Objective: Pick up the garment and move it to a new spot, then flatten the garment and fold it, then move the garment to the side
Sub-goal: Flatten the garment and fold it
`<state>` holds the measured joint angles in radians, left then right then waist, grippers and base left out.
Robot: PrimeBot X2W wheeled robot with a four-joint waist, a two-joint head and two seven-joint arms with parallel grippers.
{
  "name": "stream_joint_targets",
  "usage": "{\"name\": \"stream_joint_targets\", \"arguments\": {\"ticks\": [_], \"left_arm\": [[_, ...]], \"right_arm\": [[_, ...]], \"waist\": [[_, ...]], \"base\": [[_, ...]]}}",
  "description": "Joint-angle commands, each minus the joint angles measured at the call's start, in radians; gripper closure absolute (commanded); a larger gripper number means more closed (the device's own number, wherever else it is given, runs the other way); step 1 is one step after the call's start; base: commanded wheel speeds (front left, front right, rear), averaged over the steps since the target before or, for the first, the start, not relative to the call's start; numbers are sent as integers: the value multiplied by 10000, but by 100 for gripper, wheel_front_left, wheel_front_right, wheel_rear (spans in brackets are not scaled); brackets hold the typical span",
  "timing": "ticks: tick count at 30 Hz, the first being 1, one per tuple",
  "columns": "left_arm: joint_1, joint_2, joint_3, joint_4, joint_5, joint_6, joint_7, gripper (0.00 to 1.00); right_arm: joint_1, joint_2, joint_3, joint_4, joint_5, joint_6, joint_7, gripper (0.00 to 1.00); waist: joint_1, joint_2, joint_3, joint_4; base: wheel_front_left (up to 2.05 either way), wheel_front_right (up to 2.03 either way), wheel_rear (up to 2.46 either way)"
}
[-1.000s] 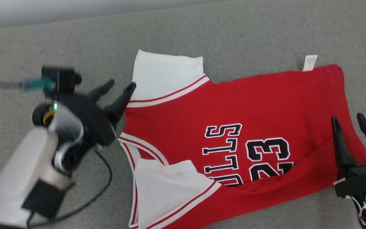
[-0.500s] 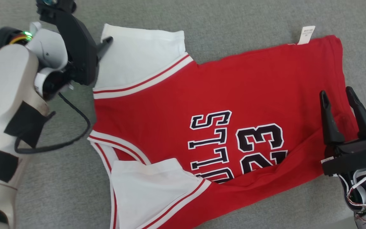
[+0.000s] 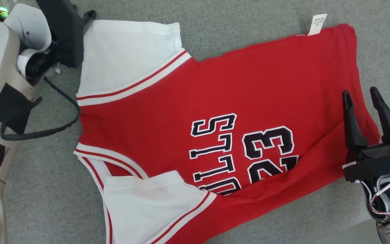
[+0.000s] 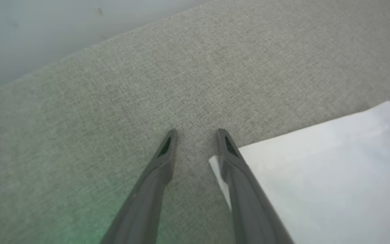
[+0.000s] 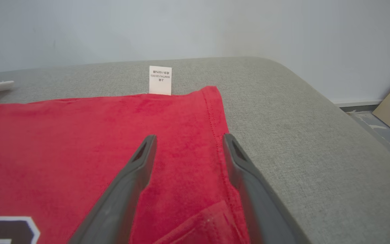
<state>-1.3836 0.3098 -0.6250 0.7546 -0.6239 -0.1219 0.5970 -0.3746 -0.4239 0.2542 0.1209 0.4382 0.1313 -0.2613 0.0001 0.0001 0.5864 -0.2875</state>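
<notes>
The red jersey [image 3: 235, 88] lies spread, print up, on the grey upholstered surface [image 3: 249, 27]. The left gripper [image 4: 196, 134] has its jaws parted and empty, one finger at the corner of a white sleeve [image 4: 317, 176]. The right gripper [image 3: 360, 92] hovers over the hem, jaws released.

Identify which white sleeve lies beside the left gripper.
The far sleeve, at the head view's top: the left gripper sits at its corner; the near sleeve lies apart.

Near sleeve [image 3: 147, 203] of garment [image 3: 256, 81] at head view's bottom edge
</notes>
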Motion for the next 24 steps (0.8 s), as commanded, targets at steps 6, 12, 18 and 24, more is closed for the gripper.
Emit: {"name": "stream_joint_targets", "arguments": {"ticks": [6,12,18,24], "left_arm": [[519,-81,-393,119,-531,-66,719,0],[477,-140,-447,-235,-744,-78,665,0],[380,-145,-469,-355,-791,-64,494,0],[188,-225,-396,-374,-667,37,-194,0]], "right_arm": [[261,-165,-220,43,-130,-10,-45,0],[285,-234,-158,52,-144,-10,-45,0],[298,-297,-132,32,-125,-10,-45,0],[363,-338,-157,99,-126,-10,-45,0]], "waist": [[-1,-1,-331,298],[-1,-1,-386,432],[-1,-1,-373,447],[-1,-1,-376,461]], "base": [[0,0,0],[0,0,0],[0,0,0],[0,0,0]]}}
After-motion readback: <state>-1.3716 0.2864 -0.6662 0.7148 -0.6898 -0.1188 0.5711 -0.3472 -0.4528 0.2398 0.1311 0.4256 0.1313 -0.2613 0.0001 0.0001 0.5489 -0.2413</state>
